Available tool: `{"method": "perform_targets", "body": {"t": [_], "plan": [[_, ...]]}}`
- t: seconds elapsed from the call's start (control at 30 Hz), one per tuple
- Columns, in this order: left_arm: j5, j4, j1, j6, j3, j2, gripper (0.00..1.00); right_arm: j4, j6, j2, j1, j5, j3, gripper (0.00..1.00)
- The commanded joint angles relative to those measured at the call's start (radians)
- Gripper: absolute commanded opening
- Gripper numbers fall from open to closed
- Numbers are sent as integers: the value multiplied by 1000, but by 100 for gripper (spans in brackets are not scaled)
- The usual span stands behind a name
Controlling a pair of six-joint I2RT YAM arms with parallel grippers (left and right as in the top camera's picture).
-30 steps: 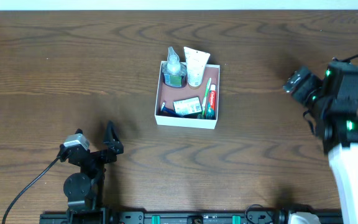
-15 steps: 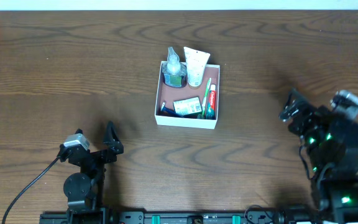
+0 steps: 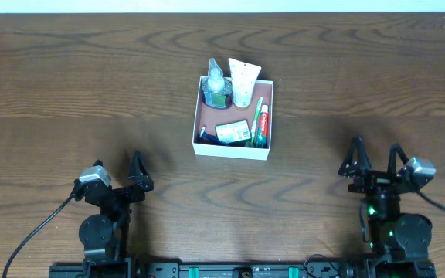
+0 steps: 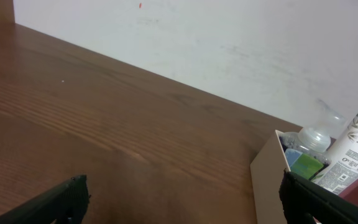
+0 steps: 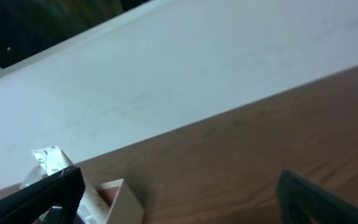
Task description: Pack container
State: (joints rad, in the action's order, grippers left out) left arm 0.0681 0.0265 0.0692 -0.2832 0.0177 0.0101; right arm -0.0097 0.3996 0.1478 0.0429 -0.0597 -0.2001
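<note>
The container (image 3: 208,113), a shallow square white box with a reddish-brown floor, sits at the table's middle. It holds a clear bottle (image 3: 216,81), a white tube (image 3: 243,81), a toothpaste tube (image 3: 263,125), a green toothbrush and a small packet (image 3: 232,133). My left gripper (image 3: 117,171) is open and empty at the front left. My right gripper (image 3: 375,161) is open and empty at the front right. The box also shows at the right in the left wrist view (image 4: 269,171) and at the lower left in the right wrist view (image 5: 122,199).
The brown wooden table (image 3: 68,85) ends at a white wall along the back edge (image 4: 229,43). A black cable (image 3: 29,232) runs from the left wrist camera.
The right arm has drawn back from the right side down to the front right, and its gripper now is open. The left arm and the box have not moved.
</note>
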Motion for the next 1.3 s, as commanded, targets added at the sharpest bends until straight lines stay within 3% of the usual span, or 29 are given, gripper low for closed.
{"method": "perform_targets", "body": {"t": [0.0, 0.47, 0.87, 1.27], "plan": [[11, 40, -3, 16, -14, -6, 98, 6, -109, -65, -18, 12, 31, 99], [11, 40, -3, 16, -14, -6, 98, 0, -138, -143, -27, 34, 195, 99], [11, 40, -3, 16, -14, -6, 98, -64, -411, -143, -27, 42, 195, 99], [11, 40, -3, 16, -14, -6, 98, -66, -484, -143, -27, 50, 195, 99]]}}
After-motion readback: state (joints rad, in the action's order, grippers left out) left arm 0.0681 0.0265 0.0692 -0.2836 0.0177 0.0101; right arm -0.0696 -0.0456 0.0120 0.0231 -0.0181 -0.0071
